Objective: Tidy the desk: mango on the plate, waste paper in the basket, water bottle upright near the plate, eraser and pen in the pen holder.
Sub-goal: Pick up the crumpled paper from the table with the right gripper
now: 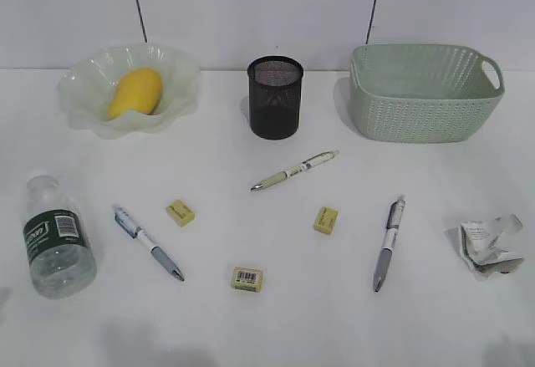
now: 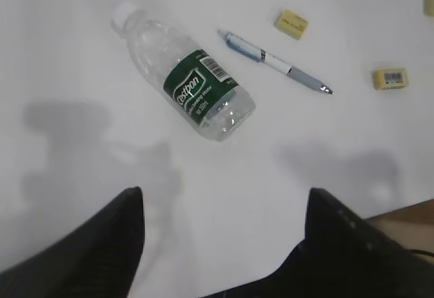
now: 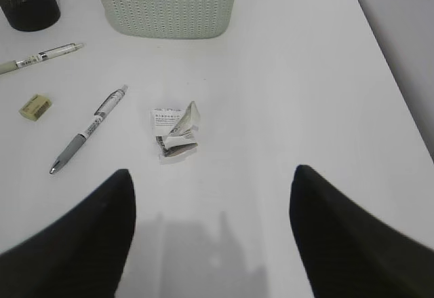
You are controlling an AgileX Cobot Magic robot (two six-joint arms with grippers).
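Mango (image 1: 135,92) is already sitting on the plate (image 1: 180,70), far left. I'm hovering both pincers, left (image 2: 224,244) and right (image 3: 211,233), spread apart and empty. Waste paper (image 3: 175,134) is lying just ahead; I'm judging it needs grabbing next for the basket (image 3: 166,6).

We see both grippers only from their wrist cameras; neither arm shows in the exterior view. The left gripper (image 2: 224,237) hangs above the tabletop (image 2: 81,53), its two dark fingers (image 2: 102,250) rising from the bottom edge, jaws spread wide with nothing between them. The right gripper (image 3: 211,230) matches it: dark fingers (image 3: 88,237) at the lower corners, jaws parted wide, empty, clear of the surface. We make out soft shadows of both grippers on the white top beneath them.
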